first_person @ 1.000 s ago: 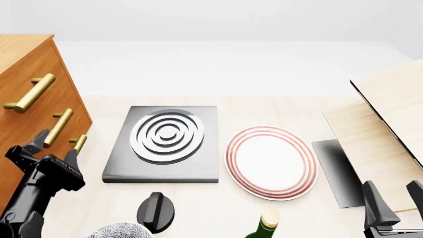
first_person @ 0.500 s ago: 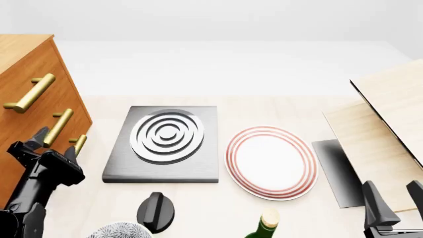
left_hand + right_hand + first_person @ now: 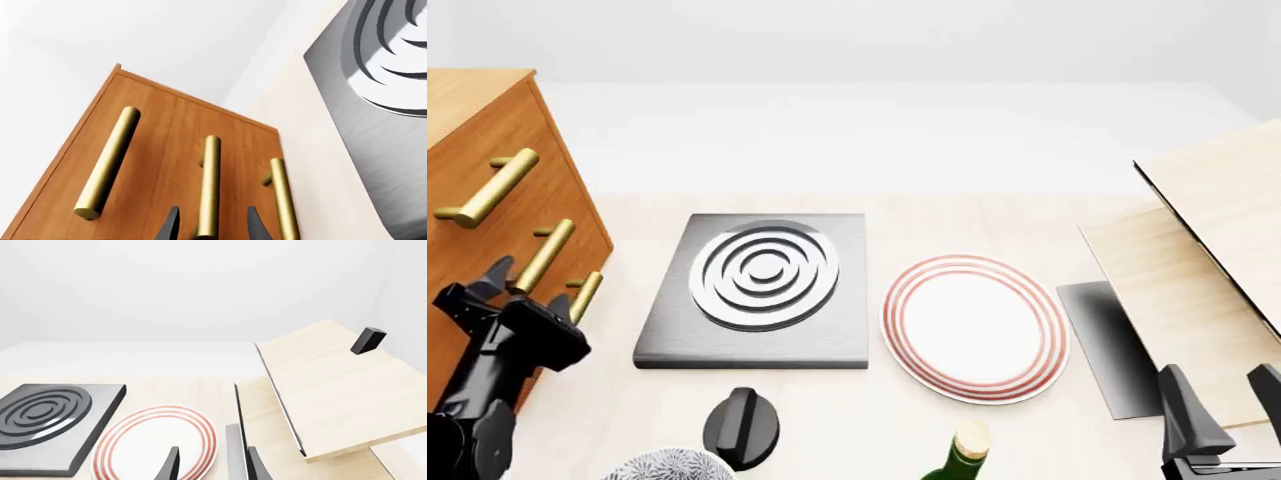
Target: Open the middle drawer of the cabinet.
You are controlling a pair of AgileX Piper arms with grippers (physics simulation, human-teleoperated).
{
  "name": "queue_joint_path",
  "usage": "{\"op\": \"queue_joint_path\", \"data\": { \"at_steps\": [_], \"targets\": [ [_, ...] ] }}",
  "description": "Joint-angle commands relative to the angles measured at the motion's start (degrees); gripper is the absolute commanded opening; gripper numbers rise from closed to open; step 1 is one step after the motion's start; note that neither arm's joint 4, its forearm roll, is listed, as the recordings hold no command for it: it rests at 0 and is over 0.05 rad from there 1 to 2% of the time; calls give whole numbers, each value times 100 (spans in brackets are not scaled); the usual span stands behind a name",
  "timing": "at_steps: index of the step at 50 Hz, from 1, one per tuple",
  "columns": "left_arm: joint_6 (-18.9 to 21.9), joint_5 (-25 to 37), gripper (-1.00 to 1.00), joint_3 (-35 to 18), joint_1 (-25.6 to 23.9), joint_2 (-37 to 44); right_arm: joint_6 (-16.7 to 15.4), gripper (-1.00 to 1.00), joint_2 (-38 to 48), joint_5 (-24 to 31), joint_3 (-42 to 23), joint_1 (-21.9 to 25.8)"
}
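Far left: the cabinet (image 3: 487, 190), orange-brown, three brass bar handles stacked down its front. Left gripper (image 3: 523, 287) right against that front, jaws apart, one finger (image 3: 169, 226) on each side of the middle drawer's handle (image 3: 209, 185), no clamping visible. The middle drawer (image 3: 521, 262) directly ahead of those fingertips, front flush with its neighbours in the wrist view, upper handle (image 3: 107, 162) to one side of the gripper and lowest handle (image 3: 283, 197) to the other. Just right of the left gripper, a grey burner plate (image 3: 761, 290) with concentric rings; below it a black knob (image 3: 743, 425). Further right, a white plate with red rim rings (image 3: 974, 327), then a green bottle top (image 3: 958, 455). Right gripper (image 3: 1224, 405) low at the right edge, jaws apart, holding nothing, a pale wooden board (image 3: 1201, 250) just beyond it.
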Motion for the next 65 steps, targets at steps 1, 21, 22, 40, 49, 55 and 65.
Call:
{"op": "queue_joint_path", "data": {
  "at_steps": [1, 21, 22, 40, 49, 55, 65],
  "targets": [
    [-41, 0, 100, -91, 88, 34, 4, 100, -8, -1, 3, -4],
    [-37, 0, 100, -133, 231, 60, 4, 100, -8, -1, 3, -4],
    [-33, 0, 100, -142, 238, 72, 5, 100, -8, -1, 3, -4],
    [113, 0, -100, -93, 159, 33, 4, 100, -7, -1, 3, -4],
    [372, 0, -100, -18, 28, -49, 5, 100, -8, -1, 3, -3],
    [645, 0, -100, 41, -114, -108, 6, 100, -8, -1, 3, -4],
    [986, 0, -100, 63, -254, -134, 4, 100, -8, -1, 3, -5]
  ]
}}
